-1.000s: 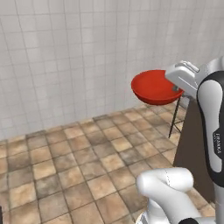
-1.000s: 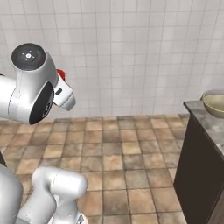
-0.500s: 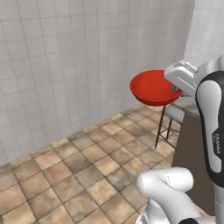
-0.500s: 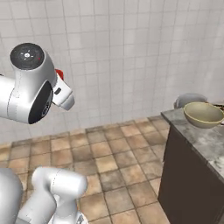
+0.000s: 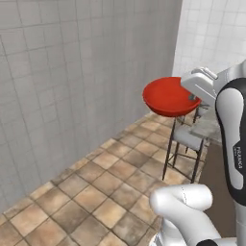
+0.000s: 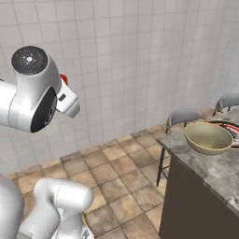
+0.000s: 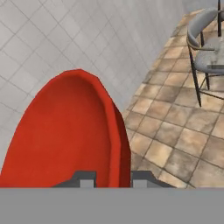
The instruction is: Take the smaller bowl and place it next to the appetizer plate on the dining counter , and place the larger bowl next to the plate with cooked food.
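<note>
In the left base view we see the larger bowl [image 5: 168,96] carried high in the air, level and mouth up, well above the tiled floor [image 5: 105,192] and in front of a grey stool [image 5: 185,139]; its right rim meets the white gripper [image 5: 196,98], whose jaws are closed tight on that rim. The hand view gives what the base views cannot: the 2 dark fingertips [image 7: 87,179] stand on either side of the red wall of the larger bowl [image 7: 70,135], 1 inside and 1 outside, and the hollow of the bowl holds nothing. There we also see a grey stool [image 7: 205,43] off to the upper right over the brown tiles. The right base view adds the dining counter [image 6: 210,163], its marbled top over a dark brown front, with 2 grey stools [image 6: 184,119] beside it. On that top sits the smaller bowl [image 6: 207,137], olive-beige and gold-rimmed, with nothing in it that we can see. Just behind it, touching or nearly so, lies a dark-rimmed plate [image 6: 228,128], too cut off for us to tell what it bears. In this view only a sliver of red [image 6: 63,79] peeks past the arm.
</note>
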{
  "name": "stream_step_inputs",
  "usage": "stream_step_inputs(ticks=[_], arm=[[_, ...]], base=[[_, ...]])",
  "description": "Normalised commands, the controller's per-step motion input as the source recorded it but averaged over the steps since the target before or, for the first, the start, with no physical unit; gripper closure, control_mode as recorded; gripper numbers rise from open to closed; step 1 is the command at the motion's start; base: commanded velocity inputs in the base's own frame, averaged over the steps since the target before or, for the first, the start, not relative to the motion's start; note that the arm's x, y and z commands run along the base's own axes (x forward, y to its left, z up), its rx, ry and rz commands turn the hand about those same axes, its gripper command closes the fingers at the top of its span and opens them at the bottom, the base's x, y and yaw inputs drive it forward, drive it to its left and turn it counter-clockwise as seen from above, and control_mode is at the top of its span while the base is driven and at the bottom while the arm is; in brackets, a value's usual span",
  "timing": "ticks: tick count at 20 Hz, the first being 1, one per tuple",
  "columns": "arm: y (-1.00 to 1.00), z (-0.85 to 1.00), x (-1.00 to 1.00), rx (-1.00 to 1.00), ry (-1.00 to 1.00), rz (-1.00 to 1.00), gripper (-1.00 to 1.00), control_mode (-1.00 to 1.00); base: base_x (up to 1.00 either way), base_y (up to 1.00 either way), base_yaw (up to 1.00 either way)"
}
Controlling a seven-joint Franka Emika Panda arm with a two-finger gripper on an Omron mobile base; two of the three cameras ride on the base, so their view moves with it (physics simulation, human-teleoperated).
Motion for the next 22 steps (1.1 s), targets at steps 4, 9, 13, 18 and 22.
stream_step_inputs(ticks=[4, 9, 13, 18, 22], arm=[[0.00, 0.00, 0.00, 0.00, 0.00, 0.00, 1.00, 1.00], [0.00, 0.00, 0.00, 0.00, 0.00, 0.00, 1.00, 1.00], [0.00, 0.00, 0.00, 0.00, 0.00, 0.00, 1.00, 1.00], [0.00, 0.00, 0.00, 0.00, 0.00, 0.00, 1.00, 1.00], [0.00, 0.00, 0.00, 0.00, 0.00, 0.00, 1.00, 1.00]], base=[[1.00, 0.12, -0.41], [1.00, 0.16, -0.44], [1.00, 0.28, -0.45], [1.00, 0.33, -0.41], [0.97, 0.33, -0.37]])
